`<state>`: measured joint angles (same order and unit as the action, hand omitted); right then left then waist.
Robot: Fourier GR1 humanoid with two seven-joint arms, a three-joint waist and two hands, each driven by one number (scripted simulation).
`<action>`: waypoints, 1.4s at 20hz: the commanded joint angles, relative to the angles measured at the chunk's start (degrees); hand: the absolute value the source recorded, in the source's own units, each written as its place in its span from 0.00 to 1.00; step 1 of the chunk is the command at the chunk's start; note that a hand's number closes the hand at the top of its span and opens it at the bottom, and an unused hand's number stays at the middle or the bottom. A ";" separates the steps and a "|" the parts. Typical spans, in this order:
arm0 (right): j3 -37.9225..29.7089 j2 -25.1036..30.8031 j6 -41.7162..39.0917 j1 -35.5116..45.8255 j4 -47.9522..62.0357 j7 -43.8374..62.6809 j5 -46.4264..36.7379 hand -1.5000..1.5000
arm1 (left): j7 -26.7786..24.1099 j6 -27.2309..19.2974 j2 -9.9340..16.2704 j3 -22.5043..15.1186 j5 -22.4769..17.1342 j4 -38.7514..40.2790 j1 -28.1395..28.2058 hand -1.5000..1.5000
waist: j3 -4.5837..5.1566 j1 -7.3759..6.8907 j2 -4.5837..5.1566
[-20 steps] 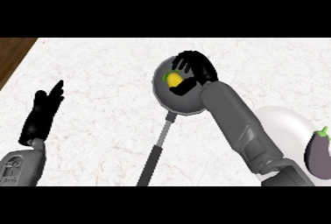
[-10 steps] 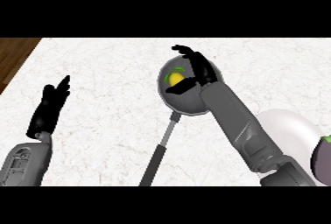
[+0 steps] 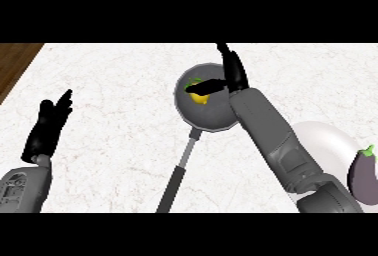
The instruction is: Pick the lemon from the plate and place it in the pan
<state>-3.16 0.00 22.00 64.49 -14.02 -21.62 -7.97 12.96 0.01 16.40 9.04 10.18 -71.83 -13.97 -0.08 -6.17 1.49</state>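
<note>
At the far left a strip of brown floor (image 3: 15, 62) shows past the edge of the white marble desk (image 3: 118, 150). The left hand (image 3: 48, 127) rests there near the edge — open, fingers straight and pointing up, nothing in it. It has no part in the job.

Toward the middle lies the pan (image 3: 203, 117), its long dark handle (image 3: 177, 175) running down toward the robot. The lemon (image 3: 198, 97) sits inside the pan, in its upper half, a spot of green showing just above it. Over the lemon's right side hangs the right hand (image 3: 230, 72): fingers straight and pointing away from the robot, thumb stuck out left across the fruit. The fingers are apart and not curled round anything, so the lemon looks let go, though from this steep angle it is hard to say whether the thumb touches it.

At the right edge the white plate (image 3: 328, 140) lies partly behind the grey forearm, with an eggplant (image 3: 363, 172) at its far side.

The task looks as good as done; the risk lies in the retreat. The thumb hangs so close over the lemon that a sideways pull could knock it rolling toward the rim — a round fruit in a shallow pan would not take much. A low pullback could also clip the pan's wall and shift it, or brush the eggplant on the plate.
</note>
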 commanded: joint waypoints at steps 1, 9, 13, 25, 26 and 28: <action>-2.04 0.02 1.77 3.13 0.58 2.53 1.23 0.00 | 0.37 0.27 1.53 2.13 -1.08 -1.74 3.65 0.50 | 0.06 3.15 -0.84; -6.52 11.28 -6.14 -2.84 -1.77 -1.81 5.03 0.00 | 1.75 -1.13 -0.15 1.69 -0.84 -6.70 7.04 0.50 | 0.03 4.98 -1.33; -8.58 20.06 -16.64 -7.16 -2.08 -5.77 7.02 0.00 | 1.71 -0.58 0.12 1.82 -0.93 -6.47 7.29 0.50 | -0.01 5.08 -1.15; -8.81 35.24 -35.57 -13.14 -4.10 -5.92 6.93 0.00 | -2.01 0.15 0.52 2.94 -0.62 -3.58 8.19 0.50 | 0.03 5.14 -1.11; -9.15 37.23 -38.80 -15.31 -3.99 -7.86 7.35 0.00 | 1.05 -0.39 0.30 2.95 -0.90 -4.89 6.30 0.50 | 0.01 5.33 -1.14; -9.03 37.10 -39.34 -16.92 -6.51 -6.78 7.52 0.00 | 1.55 -1.25 -0.46 2.76 -0.32 -5.94 7.73 0.50 | 0.05 5.68 -1.40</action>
<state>-11.82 34.05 -13.16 49.84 -19.26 -28.06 -0.73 13.13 -0.14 17.22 12.54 9.11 -75.64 -7.28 -0.04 -0.56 0.22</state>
